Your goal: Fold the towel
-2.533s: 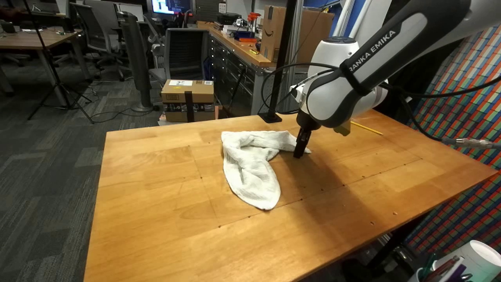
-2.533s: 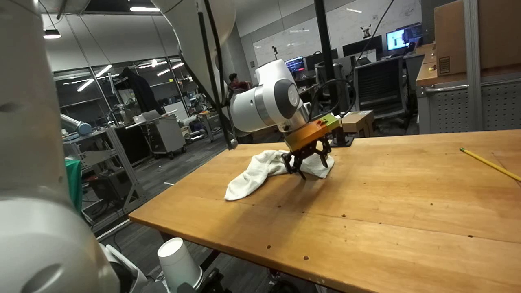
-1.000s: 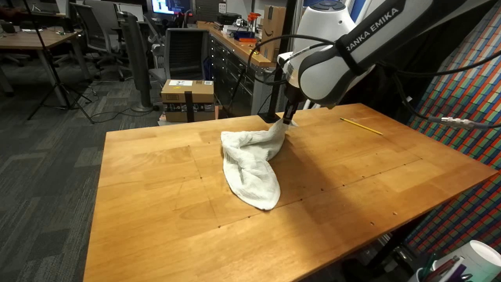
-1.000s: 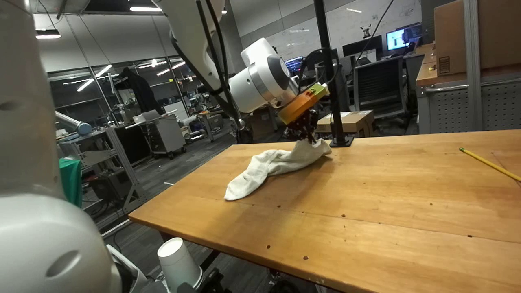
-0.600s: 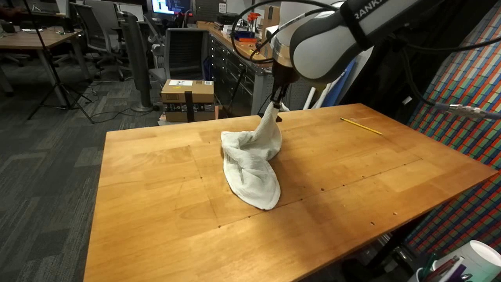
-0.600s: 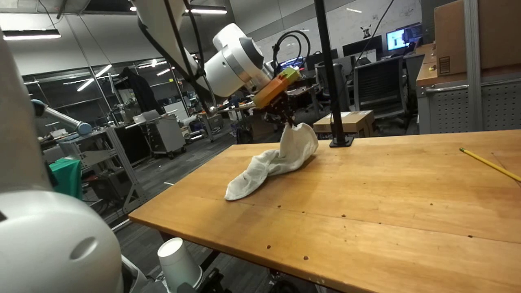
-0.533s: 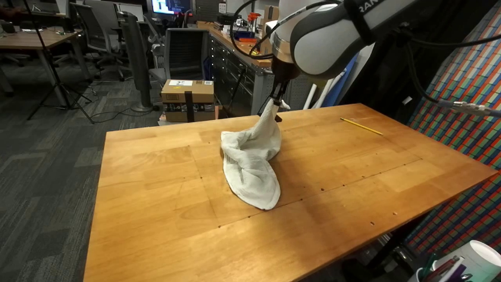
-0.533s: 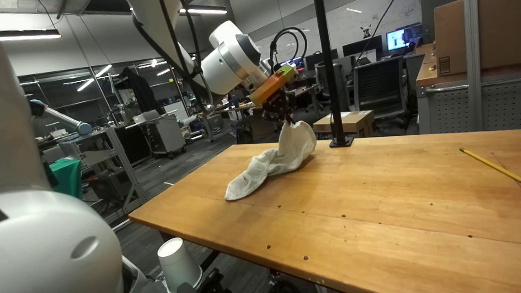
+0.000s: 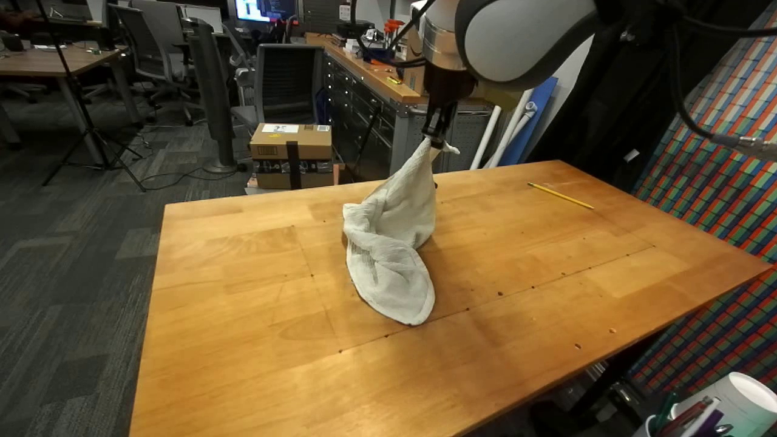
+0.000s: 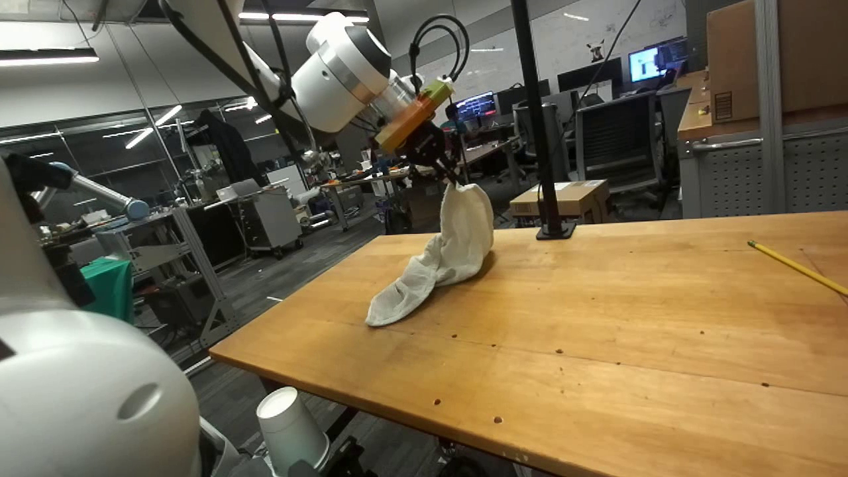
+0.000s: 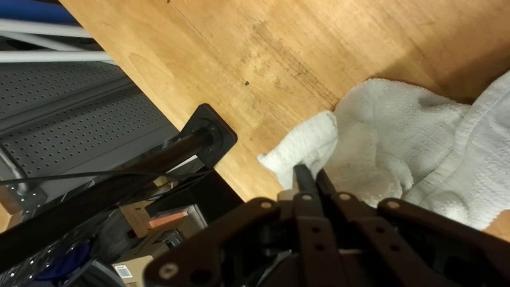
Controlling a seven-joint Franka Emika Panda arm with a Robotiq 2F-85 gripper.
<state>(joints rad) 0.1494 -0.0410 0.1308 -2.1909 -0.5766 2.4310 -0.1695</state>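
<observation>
The black two-fingered mechanical gripper point(image 11: 312, 171) is clamped on one end of the crumpled white cloth towel point(image 9: 394, 267), now higher above the flat brown wooden table point(image 9: 243, 291), where the remainder lies; the lift apparently begins a fold.

No legible lettering or numbers.

"Arm casing point(image 10: 322, 87)?"
"White, rounded, with dark grey cap point(image 10: 372, 51) and silver collar point(image 9: 442, 45)."
"Forearm panel point(image 9: 528, 37)?"
"Light grey, edged in black."
"Cabling point(image 10: 415, 54)?"
"Black, in paired loops; one grey connector point(image 9: 745, 144)."
"Wrist block point(image 10: 411, 118)?"
"Orange, yellow-green at one end."
"Gripper point(image 11: 312, 174)?"
"Black; two slim fingers point(image 11: 306, 180), perforated linkage bars point(image 11: 324, 261), pale round screw heads point(image 11: 168, 271)."
"Shoulder casing point(image 10: 86, 384)?"
"White, smooth, with one oval recess point(image 10: 139, 401)."
</observation>
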